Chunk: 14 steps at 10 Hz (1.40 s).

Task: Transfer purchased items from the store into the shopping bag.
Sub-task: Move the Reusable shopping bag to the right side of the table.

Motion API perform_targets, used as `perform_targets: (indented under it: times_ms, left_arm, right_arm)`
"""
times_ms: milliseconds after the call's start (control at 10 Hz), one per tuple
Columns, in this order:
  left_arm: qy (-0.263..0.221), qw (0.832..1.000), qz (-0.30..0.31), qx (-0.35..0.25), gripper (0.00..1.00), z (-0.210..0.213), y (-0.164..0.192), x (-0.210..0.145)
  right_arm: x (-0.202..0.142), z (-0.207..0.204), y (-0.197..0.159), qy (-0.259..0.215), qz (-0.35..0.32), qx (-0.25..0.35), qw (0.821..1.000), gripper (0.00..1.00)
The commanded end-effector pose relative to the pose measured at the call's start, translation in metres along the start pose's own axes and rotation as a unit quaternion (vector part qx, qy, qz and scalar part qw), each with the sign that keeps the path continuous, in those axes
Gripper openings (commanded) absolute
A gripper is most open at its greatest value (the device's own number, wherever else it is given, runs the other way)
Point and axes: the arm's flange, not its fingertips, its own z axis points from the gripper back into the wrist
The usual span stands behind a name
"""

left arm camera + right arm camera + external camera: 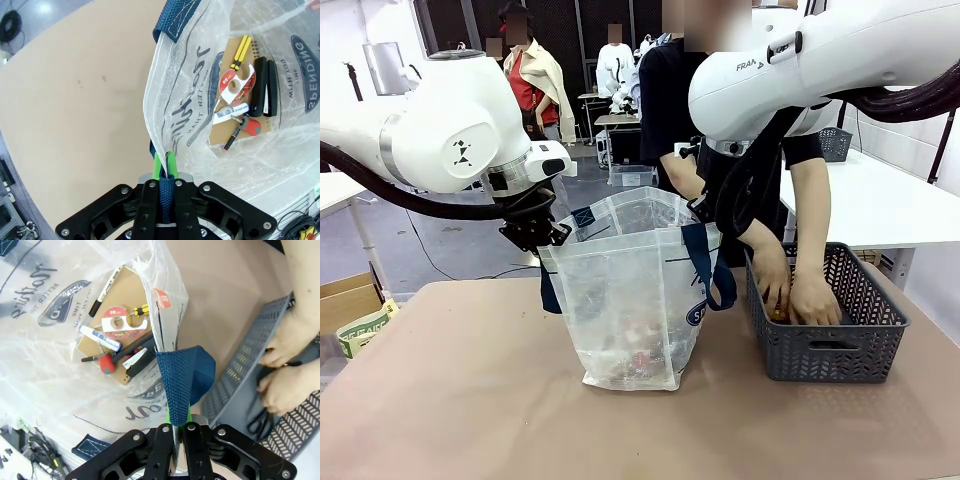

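Note:
The shopping bag (625, 300), translucent white with navy straps, stands open mid-table. My left gripper (542, 235) is shut on the bag's left strap and rim; the left wrist view shows its green pads (171, 165) pinching the navy strap (166, 200). My right gripper (179, 422) is shut on the opposite navy strap (177, 380). Purchased items lie at the bag's bottom: a brown spiral notebook (127, 295), a tape dispenser (117, 324) and a red-handled tool (106, 362). The store (825, 345), a dark grey mesh basket, sits to the right with both of the person's hands (800, 290) inside it.
Black scissors (260, 422) lie in the basket by the person's hands (285, 365). Bare brown tabletop (450, 400) spreads left of and in front of the bag. A cardboard box (350, 310) sits off the table's left edge.

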Motion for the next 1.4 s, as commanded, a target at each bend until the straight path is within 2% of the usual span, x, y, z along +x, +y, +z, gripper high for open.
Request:
perform_targets:
  times_ms: [0,1300]
  left_arm:
    - [0.0,1.0,0.003,0.001,0.0,0.0005,0.003,-0.0005]
    - [0.0,1.0,0.003,0.001,0.0,0.0005,0.003,-0.0005]
  right_arm:
    - [-0.0003,0.0006,-0.0026,0.0,-0.002,-0.001,1.0,0.0]
    - [-0.0003,0.0006,-0.0026,0.0,-0.002,-0.001,1.0,0.0]
